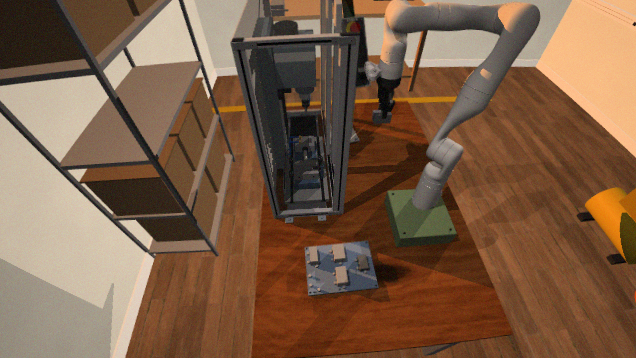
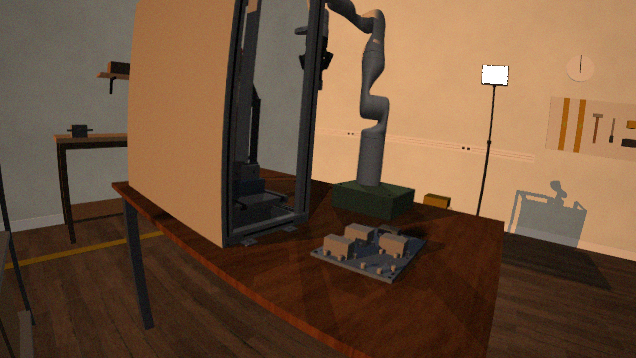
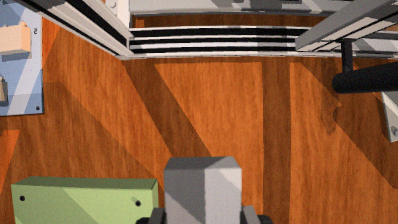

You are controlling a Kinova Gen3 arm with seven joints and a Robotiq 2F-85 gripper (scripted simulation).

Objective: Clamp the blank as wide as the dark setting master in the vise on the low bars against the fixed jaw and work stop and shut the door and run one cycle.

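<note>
My gripper (image 1: 382,118) (image 3: 201,218) is shut on a plain grey metal blank (image 1: 378,116) (image 3: 202,187). It holds the blank high above the table, to the right of the guard (image 1: 345,125) (image 2: 304,125) near its far end. In the exterior view the guard's frame mostly hides the gripper. The vise (image 1: 306,156) sits inside the guard under the spindle. The plate (image 1: 322,286) (image 2: 410,249) (image 3: 25,95) lies in front of the guard. It carries three light blanks (image 1: 313,255) (image 1: 339,251) (image 1: 341,274) and the darker setting master (image 1: 362,261), all upright.
The arm's green base (image 1: 420,225) (image 2: 372,200) (image 3: 85,200) stands right of the guard. A black cylindrical part (image 3: 367,79) juts in at the right of the wrist view. A shelf rack (image 1: 125,125) stands left of the table.
</note>
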